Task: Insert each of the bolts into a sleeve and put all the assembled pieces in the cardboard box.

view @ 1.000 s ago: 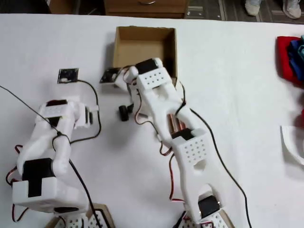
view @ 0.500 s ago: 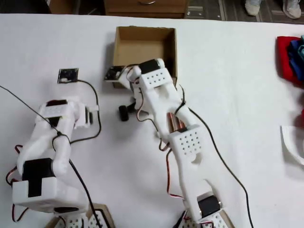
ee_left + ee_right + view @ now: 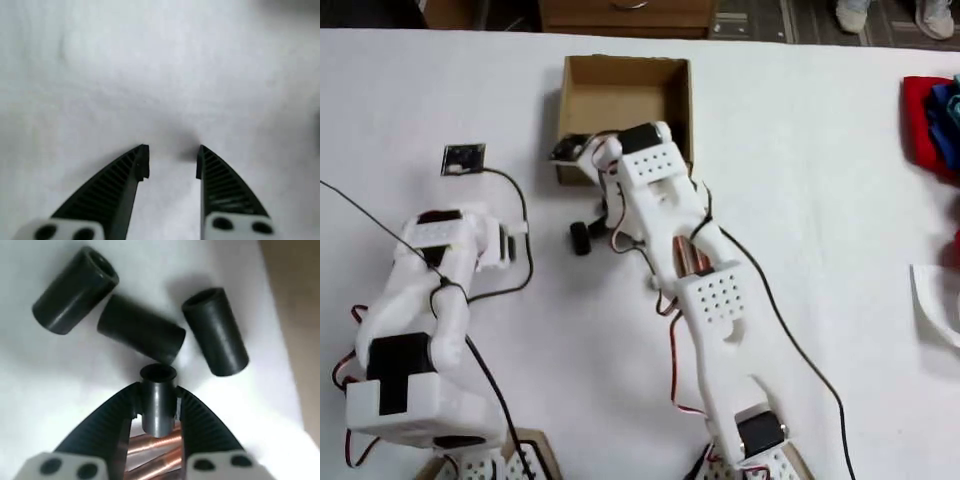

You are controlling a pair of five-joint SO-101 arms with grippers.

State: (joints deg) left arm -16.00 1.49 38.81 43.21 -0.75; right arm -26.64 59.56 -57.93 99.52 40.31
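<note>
My right gripper [image 3: 158, 407] is shut on a short black sleeve [image 3: 158, 400], held upright just above the white table. Three more black sleeves lie beyond its tips: one [image 3: 75, 290], a second [image 3: 141, 329] and a third [image 3: 216, 331]. Copper bolts [image 3: 155, 450] lie under the fingers, and they also show through the right arm as bolts [image 3: 692, 262]. The cardboard box [image 3: 625, 95] stands at the table's far middle, just beyond the right arm's wrist [image 3: 645, 165]. My left gripper [image 3: 171, 162] is open over bare table with nothing between its fingers.
A black sleeve [image 3: 582, 237] lies beside the right arm, near the box's front left corner. The left arm [image 3: 430, 290] is folded at the left with its cables and a small black board [image 3: 463, 157]. Red cloth [image 3: 932, 110] lies at the right edge.
The right arm's wrist has shifted a little to the right and towards the box. The left arm has not moved.
</note>
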